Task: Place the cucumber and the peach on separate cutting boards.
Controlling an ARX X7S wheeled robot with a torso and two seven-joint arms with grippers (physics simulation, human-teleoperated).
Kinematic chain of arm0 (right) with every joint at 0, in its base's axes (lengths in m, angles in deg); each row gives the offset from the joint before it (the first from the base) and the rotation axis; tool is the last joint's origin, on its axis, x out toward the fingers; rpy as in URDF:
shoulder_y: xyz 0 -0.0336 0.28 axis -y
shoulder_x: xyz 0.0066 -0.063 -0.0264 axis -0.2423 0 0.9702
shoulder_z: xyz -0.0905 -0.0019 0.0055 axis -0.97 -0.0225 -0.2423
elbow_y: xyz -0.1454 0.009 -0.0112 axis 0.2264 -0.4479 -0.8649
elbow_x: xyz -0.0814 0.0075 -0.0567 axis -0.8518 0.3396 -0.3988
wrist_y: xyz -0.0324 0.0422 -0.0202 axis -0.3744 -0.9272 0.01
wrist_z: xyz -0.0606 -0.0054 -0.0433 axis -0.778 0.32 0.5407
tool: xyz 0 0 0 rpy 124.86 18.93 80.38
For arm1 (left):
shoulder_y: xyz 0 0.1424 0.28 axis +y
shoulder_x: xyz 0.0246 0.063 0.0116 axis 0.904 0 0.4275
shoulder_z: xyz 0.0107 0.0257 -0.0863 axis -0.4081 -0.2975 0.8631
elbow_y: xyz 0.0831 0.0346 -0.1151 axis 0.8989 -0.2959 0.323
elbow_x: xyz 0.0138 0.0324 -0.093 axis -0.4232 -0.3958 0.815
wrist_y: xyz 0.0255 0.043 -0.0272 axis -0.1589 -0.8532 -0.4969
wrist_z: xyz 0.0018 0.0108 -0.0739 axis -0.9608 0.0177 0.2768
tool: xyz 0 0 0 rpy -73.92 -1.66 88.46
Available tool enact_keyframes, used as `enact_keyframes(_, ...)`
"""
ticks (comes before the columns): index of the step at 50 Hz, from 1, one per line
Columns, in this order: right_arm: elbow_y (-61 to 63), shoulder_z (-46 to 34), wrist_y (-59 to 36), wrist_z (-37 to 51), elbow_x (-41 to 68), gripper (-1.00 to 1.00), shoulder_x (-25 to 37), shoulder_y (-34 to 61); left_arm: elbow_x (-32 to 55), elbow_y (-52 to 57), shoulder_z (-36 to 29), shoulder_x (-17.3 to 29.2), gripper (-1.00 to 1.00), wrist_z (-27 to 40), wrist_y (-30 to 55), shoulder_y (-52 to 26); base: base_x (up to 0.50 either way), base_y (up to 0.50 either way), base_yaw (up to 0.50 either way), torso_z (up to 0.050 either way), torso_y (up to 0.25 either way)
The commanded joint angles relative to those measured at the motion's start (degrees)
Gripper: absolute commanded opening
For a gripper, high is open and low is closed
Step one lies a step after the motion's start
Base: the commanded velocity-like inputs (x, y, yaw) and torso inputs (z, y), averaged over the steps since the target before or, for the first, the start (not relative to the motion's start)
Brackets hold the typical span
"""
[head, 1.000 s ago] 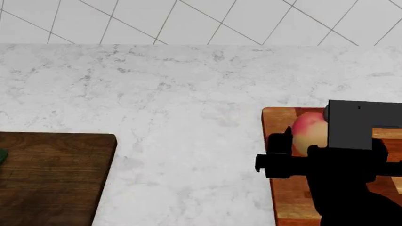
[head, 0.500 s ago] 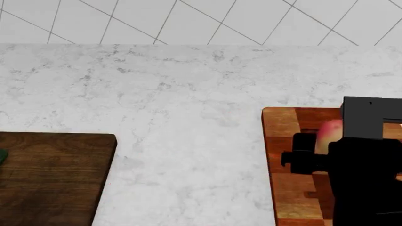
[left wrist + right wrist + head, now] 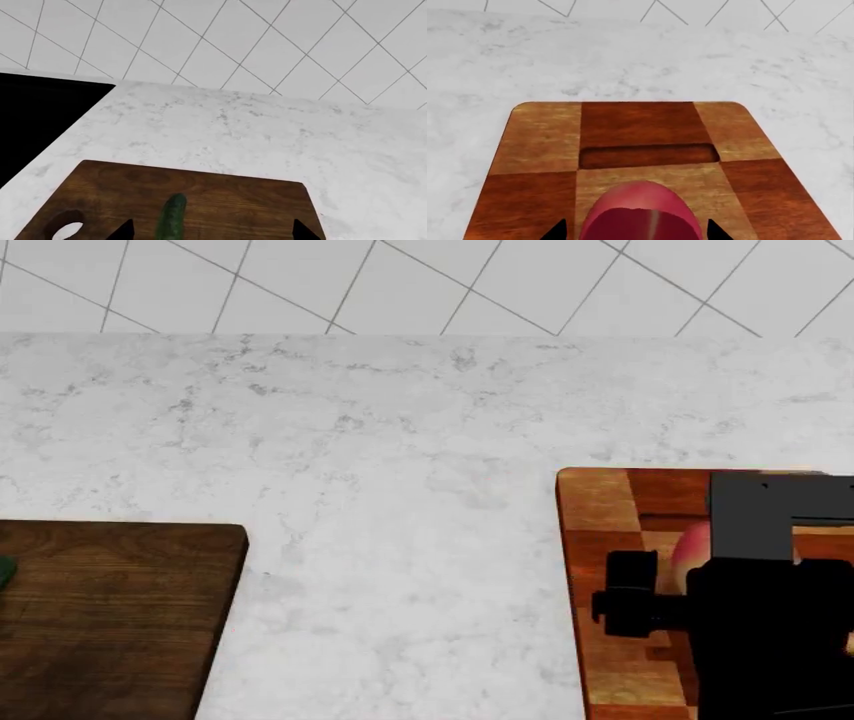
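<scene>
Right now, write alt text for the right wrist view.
A red peach sits on a checkered wooden cutting board, between two dark gripper fingertips at the frame's lower edge. White marble counter stretches beyond the board.

You see the cucumber (image 3: 171, 224) lying on the dark cutting board (image 3: 233, 200), toward its 6 o'clock edge. White marble counter (image 3: 267, 135) surrounds the board, with tiled wall (image 3: 233, 45) at 12 o'clock.

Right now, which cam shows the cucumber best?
Left wrist view: the cucumber lies on the dark cutting board, most of its length visible. Head view catches only a green sliver at the frame edge. Right wrist view doesn't show it.
</scene>
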Motion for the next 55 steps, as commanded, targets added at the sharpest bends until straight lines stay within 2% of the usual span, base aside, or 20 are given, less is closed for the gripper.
enact_keyframes(1,1.9,1.3,-0.8,0.0,-0.6,1.00,-0.6,-0.2,1.1,-0.3,1.3,-0.3,1.00,-1.3,-1.4,0.5,0.00,0.00,0.00,0.000,0.000)
enact_keyframes(13,10.4,2.1,-1.5,2.5,-0.6,1.00,0.9,0.1,0.4,0.1,1.4,-0.7,1.00,-1.9,-1.9,1.1,0.00,0.00,0.00,0.000,0.000)
enact_keyframes(22,22.8,5.1,-9.3,5.6,3.5,1.00,2.0,0.7,0.7,0.7,2.0,-0.7,1.00,-1.9,-2.3,1.7,0.00,0.00,0.00,0.000,0.000)
enact_keyframes(30,34.2,12.4,-16.6,8.3,9.6,1.00,1.4,-0.9,0.6,1.3,3.0,-1.1,1.00,-2.1,-3.0,2.8,0.00,0.00,0.00,0.000,0.000)
enact_keyframes(35,43.4,21.7,-26.3,10.7,17.1,1.00,0.1,-1.1,0.8,1.5,2.6,-0.9,1.00,-2.1,-3.0,1.6,0.00,0.00,0.00,0.000,0.000)
enact_keyframes(37,45.2,25.0,-28.8,13.6,23.1,1.00,0.4,-1.3,0.7,1.7,2.7,-1.1,1.00,-2.3,-3.1,1.9,0.00,0.00,0.00,0.000,0.000)
enact_keyframes(42,45.5,31.7,-28.3,33.0,52.2,1.00,7.3,-3.2,0.8,2.0,2.9,-0.8,1.00,-2.4,-3.2,1.6,0.00,0.00,0.00,0.000,0.000)
enact_keyframes(46,45.8,35.6,-25.1,40.7,65.3,1.00,12.9,-6.4,0.4,2.5,3.2,-0.3,1.00,-3.0,-3.1,2.0,0.00,0.00,0.00,0.000,0.000)
enact_keyframes(55,46.7,41.0,-21.8,43.6,73.3,1.00,20.2,-11.0,-0.3,2.4,2.8,-0.3,1.00,-3.2,-2.9,2.1,0.00,0.00,0.00,0.000,0.000)
